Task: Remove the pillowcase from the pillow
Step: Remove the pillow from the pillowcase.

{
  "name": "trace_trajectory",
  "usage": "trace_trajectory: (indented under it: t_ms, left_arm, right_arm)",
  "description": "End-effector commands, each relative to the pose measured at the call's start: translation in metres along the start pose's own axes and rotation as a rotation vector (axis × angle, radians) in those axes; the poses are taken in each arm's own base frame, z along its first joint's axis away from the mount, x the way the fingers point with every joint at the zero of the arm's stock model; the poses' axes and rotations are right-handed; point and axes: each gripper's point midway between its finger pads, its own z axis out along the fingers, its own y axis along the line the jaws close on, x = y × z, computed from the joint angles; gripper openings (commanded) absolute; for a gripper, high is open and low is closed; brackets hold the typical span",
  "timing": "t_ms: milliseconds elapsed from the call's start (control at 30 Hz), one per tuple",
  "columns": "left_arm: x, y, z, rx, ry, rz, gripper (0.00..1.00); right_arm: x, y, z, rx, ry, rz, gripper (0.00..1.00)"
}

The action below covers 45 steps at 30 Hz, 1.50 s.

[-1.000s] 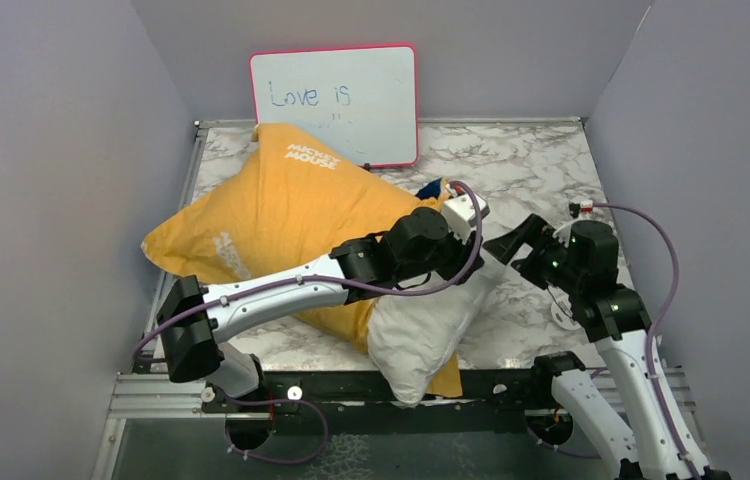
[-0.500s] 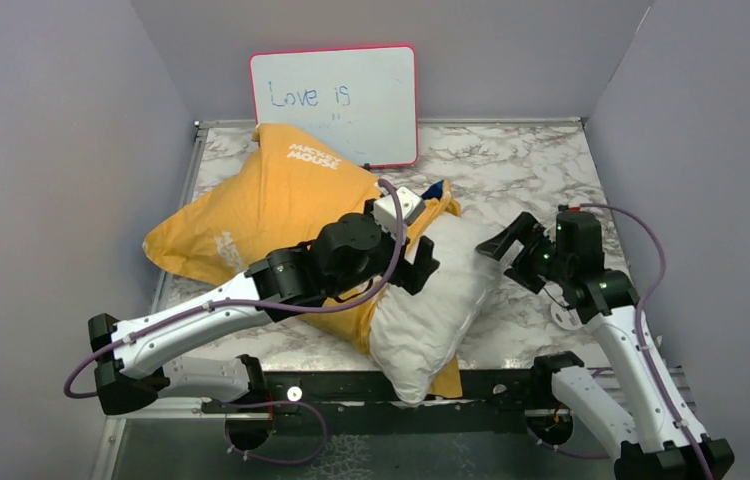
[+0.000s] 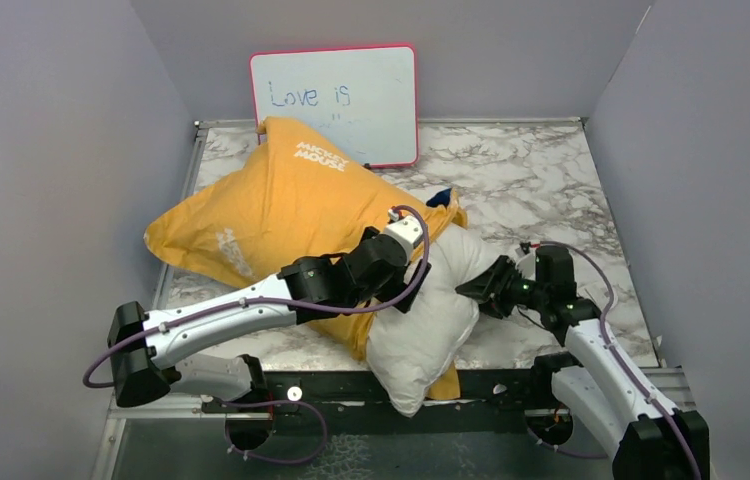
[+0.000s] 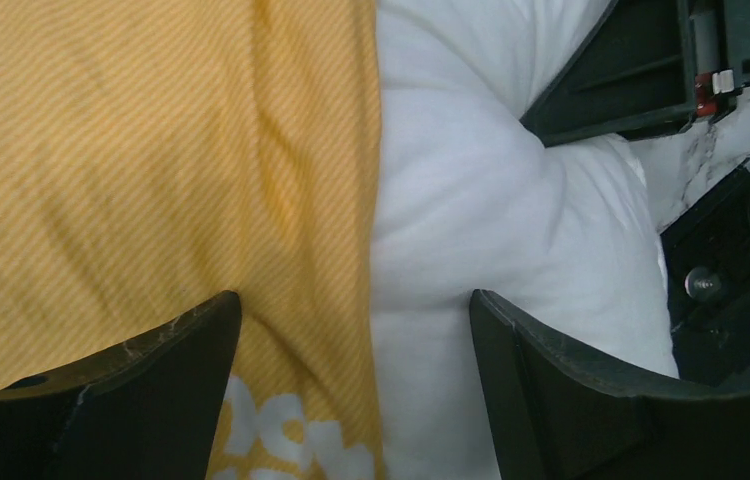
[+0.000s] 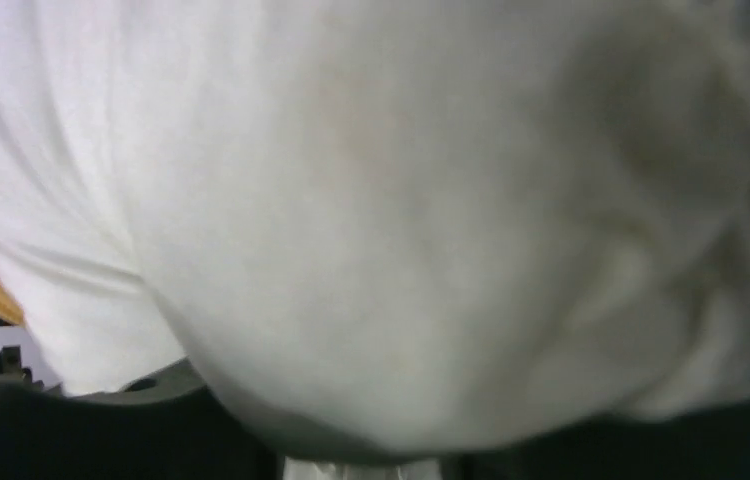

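Observation:
The yellow-orange pillowcase with white lettering lies at the left of the table. The white pillow sticks out of its near right end. My left gripper is open and pressed down across the opening. One finger sits on the pillowcase and the other on the pillow, with the left gripper holding nothing. My right gripper pushes into the pillow's right side. One of its fingers dents the stuffing. In the right wrist view the pillow bulges over the jaws and hides them.
A pink-framed whiteboard leans on the back wall behind the pillowcase. A bit of blue fabric shows at the pillowcase's far right corner. Bare marble tabletop lies to the right, with grey walls on both sides.
My left gripper opened, drew back toward the near left and came down on the pillowcase's hem. My right gripper moved near and left into the pillow, its jaws narrowing.

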Motion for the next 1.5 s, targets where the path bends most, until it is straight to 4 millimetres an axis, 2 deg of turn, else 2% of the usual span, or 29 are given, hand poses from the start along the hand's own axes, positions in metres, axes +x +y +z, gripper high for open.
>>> trace_trajectory:
  t_ms: [0,33,67,100,167,233,267,300,333,400,467,500,567,633,667,767,900,967,1033,1133,1200,1333,1467]
  left_arm:
    - [0.014,-0.005,0.011,0.005,0.056,-0.013,0.79]
    - [0.017,-0.005,0.011,0.004,0.061,-0.018,0.75]
    - [0.018,-0.004,0.011,0.001,0.062,-0.025,0.72]
    - [0.02,-0.003,0.01,-0.003,0.061,-0.032,0.71]
    - [0.021,0.001,0.005,-0.008,0.05,-0.056,0.71]
    - [0.018,0.002,-0.003,-0.002,0.026,-0.08,0.73]
    - [0.016,0.003,-0.007,0.002,0.015,-0.092,0.76]
    - [0.015,0.003,-0.01,0.007,0.008,-0.101,0.77]
    - [0.015,0.003,-0.012,0.01,0.003,-0.111,0.78]
    - [0.016,0.002,-0.015,0.022,-0.002,-0.127,0.8]
    - [0.018,0.001,-0.014,0.029,0.002,-0.135,0.82]
    - [0.019,0.0,-0.014,0.032,0.007,-0.14,0.82]
    - [0.02,-0.003,-0.012,0.041,0.011,-0.149,0.82]
    - [0.02,-0.007,-0.009,0.054,0.013,-0.152,0.82]
    - [0.019,-0.009,-0.008,0.062,0.011,-0.156,0.82]
    - [0.014,-0.018,-0.004,0.101,0.0,-0.161,0.82]
    - [0.006,-0.039,0.0,0.188,-0.015,-0.166,0.82]
    - [0.005,-0.047,0.004,0.215,-0.013,-0.17,0.82]
    - [0.007,-0.051,0.008,0.216,-0.005,-0.183,0.82]
    - [0.016,-0.049,0.016,0.197,0.017,-0.2,0.82]
    - [0.022,-0.047,0.02,0.181,0.031,-0.203,0.82]
    - [0.028,-0.045,0.023,0.167,0.042,-0.198,0.79]
    - [0.03,-0.043,0.025,0.158,0.045,-0.185,0.77]
  right_arm:
    - [-0.033,0.053,-0.005,-0.102,-0.072,-0.162,0.37]
    - [-0.049,0.051,-0.008,-0.021,-0.126,-0.185,0.27]
    - [-0.07,0.056,-0.013,0.048,-0.198,-0.231,0.08]
    - [-0.095,0.059,-0.021,0.133,-0.291,-0.266,0.01]
    - [-0.141,0.061,-0.041,0.295,-0.46,-0.312,0.01]
    - [-0.176,0.068,-0.056,0.392,-0.581,-0.349,0.0]
    - [-0.188,0.081,-0.061,0.39,-0.605,-0.369,0.0]
    - [-0.195,0.085,-0.059,0.394,-0.597,-0.381,0.01]
    - [-0.198,0.089,-0.052,0.385,-0.574,-0.402,0.06]
    - [-0.193,0.095,-0.032,0.341,-0.447,-0.446,0.17]
    - [-0.177,0.09,-0.013,0.328,-0.278,-0.447,0.44]
    - [-0.169,0.083,-0.007,0.337,-0.21,-0.438,0.53]
    - [-0.155,0.07,-0.006,0.351,-0.16,-0.411,0.63]
    - [-0.141,0.063,-0.014,0.334,-0.174,-0.421,0.77]
    - [-0.133,0.062,-0.019,0.318,-0.184,-0.421,0.8]
    - [-0.101,0.058,-0.033,0.269,-0.159,-0.396,0.83]
    - [-0.047,0.055,-0.043,0.147,-0.037,-0.354,0.83]
    - [-0.027,0.045,-0.047,0.134,-0.007,-0.321,0.83]
    - [-0.02,0.031,-0.054,0.184,-0.021,-0.296,0.84]
    - [-0.023,0.014,-0.069,0.291,-0.097,-0.268,0.84]
    - [-0.018,0.008,-0.076,0.331,-0.11,-0.228,0.87]
    - [-0.001,0.016,-0.076,0.244,-0.064,-0.241,0.88]
    - [0.045,0.03,-0.058,-0.045,0.152,-0.213,0.88]
